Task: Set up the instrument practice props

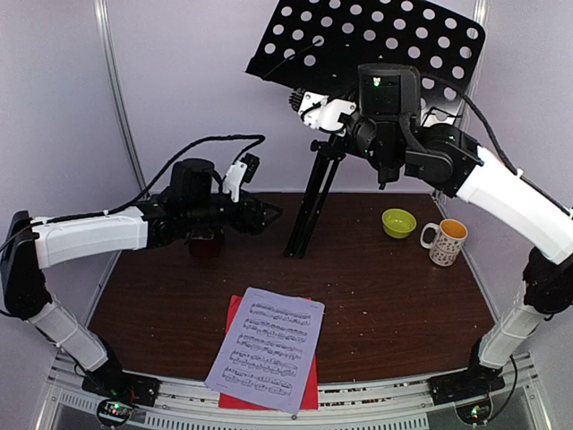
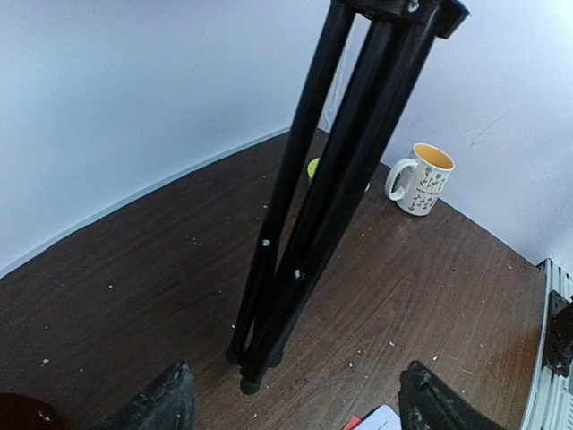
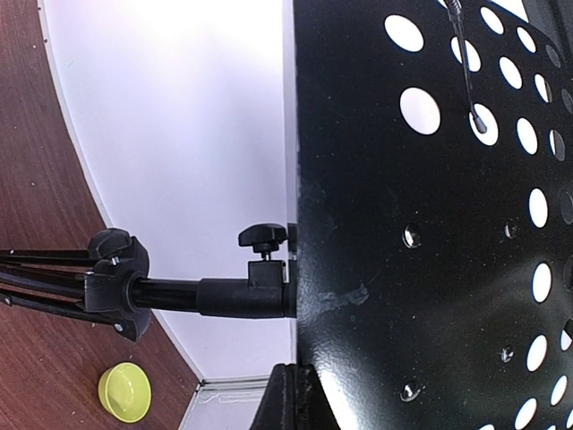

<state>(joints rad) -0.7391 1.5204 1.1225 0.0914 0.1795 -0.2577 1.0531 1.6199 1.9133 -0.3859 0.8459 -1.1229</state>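
The black music stand stands at the back of the table, its tripod legs point(image 1: 309, 210) folded together and its perforated desk point(image 1: 376, 36) tilted up high. My right gripper point(image 3: 300, 399) is shut on the desk's point(image 3: 430, 224) lower edge. My left gripper point(image 2: 295, 408) is open, well above the table to the left of the stand's legs point(image 2: 255, 358), with nothing between its fingers. A white music sheet point(image 1: 269, 348) lies on a red one point(image 1: 235, 313) at the front middle. A small red-brown metronome point(image 1: 206, 246) shows partly under my left arm.
A small green bowl point(image 1: 398, 222) and a spotted white mug point(image 1: 445, 240) stand at the right rear, to the right of the stand's legs. White walls close in the back and sides. Crumbs dot the brown tabletop point(image 1: 394, 296).
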